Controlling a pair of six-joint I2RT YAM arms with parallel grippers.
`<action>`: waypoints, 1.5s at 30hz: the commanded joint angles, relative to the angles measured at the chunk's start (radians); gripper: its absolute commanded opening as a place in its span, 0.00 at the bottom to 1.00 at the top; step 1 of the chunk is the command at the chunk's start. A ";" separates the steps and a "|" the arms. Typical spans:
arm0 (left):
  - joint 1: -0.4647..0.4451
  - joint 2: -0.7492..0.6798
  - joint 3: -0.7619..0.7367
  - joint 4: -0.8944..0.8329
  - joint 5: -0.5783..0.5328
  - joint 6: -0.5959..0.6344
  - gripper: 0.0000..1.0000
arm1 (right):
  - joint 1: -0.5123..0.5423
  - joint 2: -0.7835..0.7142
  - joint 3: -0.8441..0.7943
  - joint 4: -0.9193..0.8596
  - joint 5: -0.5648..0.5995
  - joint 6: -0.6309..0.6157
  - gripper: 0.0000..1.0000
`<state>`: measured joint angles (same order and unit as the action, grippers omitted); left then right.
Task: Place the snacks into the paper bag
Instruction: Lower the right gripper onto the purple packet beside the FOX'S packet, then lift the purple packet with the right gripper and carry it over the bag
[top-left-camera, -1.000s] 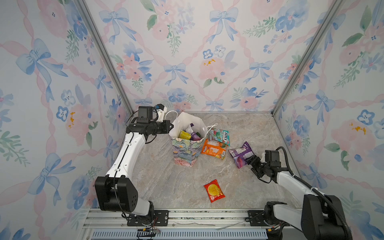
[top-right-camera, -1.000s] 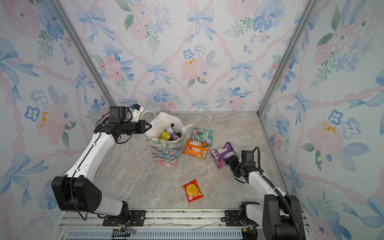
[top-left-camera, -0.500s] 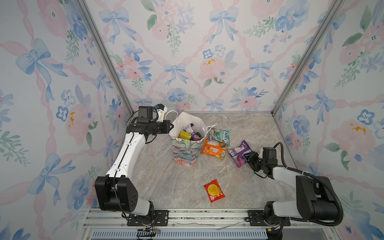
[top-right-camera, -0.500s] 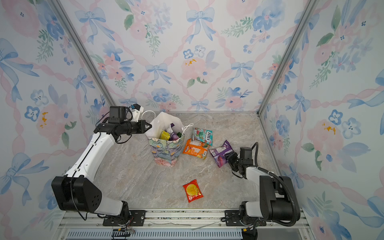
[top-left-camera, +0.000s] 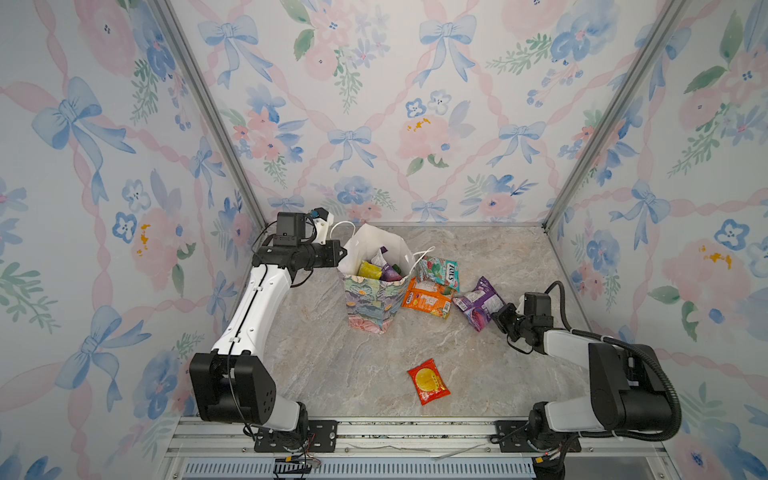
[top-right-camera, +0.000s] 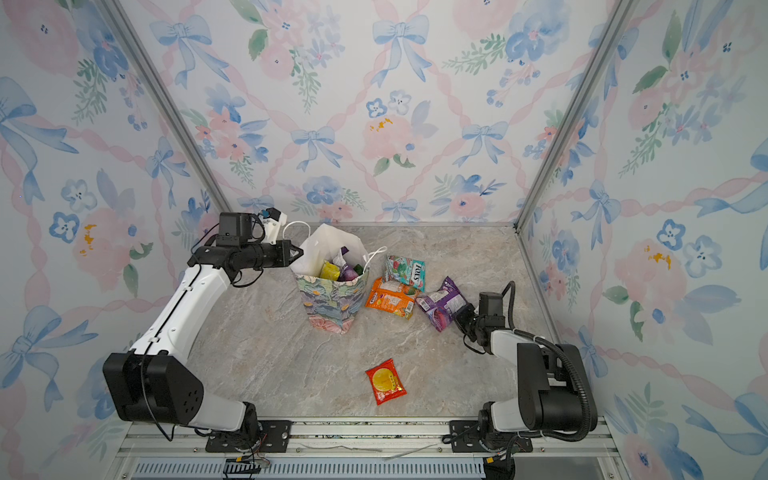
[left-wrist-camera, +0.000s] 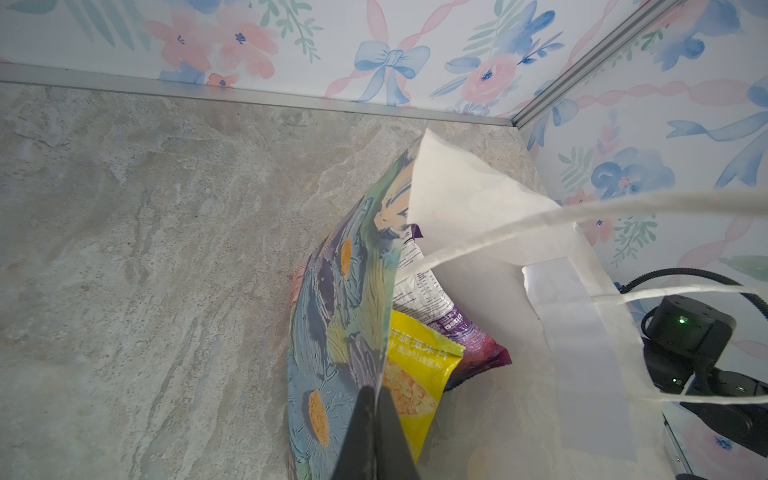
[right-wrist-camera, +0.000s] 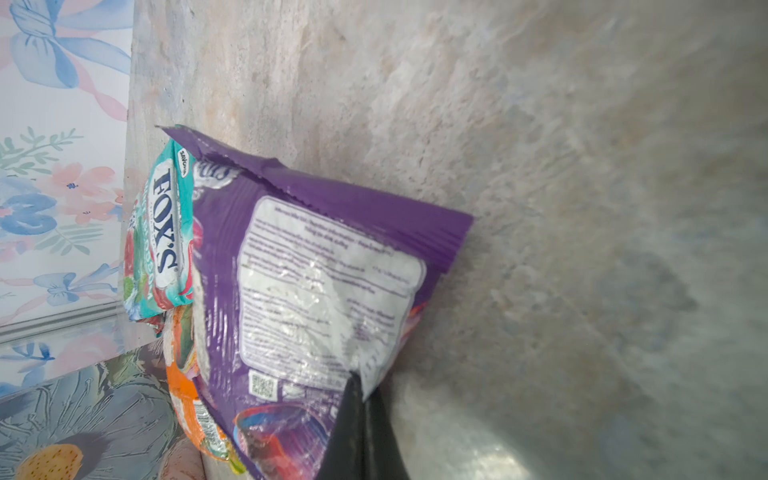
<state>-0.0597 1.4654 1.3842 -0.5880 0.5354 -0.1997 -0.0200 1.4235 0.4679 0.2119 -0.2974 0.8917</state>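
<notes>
**Left gripper** (top-left-camera: 341, 252): black tapered jaws, clamped flat on the left rim of the paper bag.

**Paper bag** (top-left-camera: 368, 305): stands upright left of centre on the table (top-left-camera: 332, 374), a veined, matt grey-beige stone. The outside is embossed with painted flowers, the inside is plain white, and the handles (top-left-camera: 424, 252) are limp white cord. The mouth is open.

**In the bag:** a glossy yellow packet (left-wrist-camera: 415, 374) and a bagged purple packet (left-wrist-camera: 457, 328) with a white print panel. Their lower parts are hidden by the bag wall.

**Orange packet** (top-left-camera: 428, 298): crinkled film, flat, just beside the bag's right wall.

**Teal FOX'S packet** (top-left-camera: 441, 270): lies behind the orange one and overlaps its far edge.

**Purple packet** (top-left-camera: 477, 302): serrated end seam and a white back label whose fine print is too glared to read. It lies at the orange packet's right corner.

**Right gripper** (top-left-camera: 498, 316): jaws pinched on the purple packet's near corner. Whether that corner is clear of the stone cannot be told.

**Red packet** (top-left-camera: 428, 381): small, rectangular, flat and alone near the front rail. It is well apart from the rest, with bare stone all round.
</notes>
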 joint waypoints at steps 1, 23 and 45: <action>-0.010 0.023 0.010 -0.013 -0.017 0.002 0.00 | -0.003 -0.052 0.042 -0.087 0.028 -0.067 0.00; -0.009 0.018 0.004 -0.013 -0.018 0.002 0.00 | 0.151 -0.231 0.323 -0.484 0.052 -0.283 0.00; -0.009 0.016 0.001 -0.014 -0.015 0.004 0.00 | 0.401 -0.128 0.755 -0.744 0.076 -0.426 0.00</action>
<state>-0.0616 1.4654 1.3842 -0.5877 0.5320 -0.1997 0.3584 1.3064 1.1374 -0.4976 -0.2287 0.5011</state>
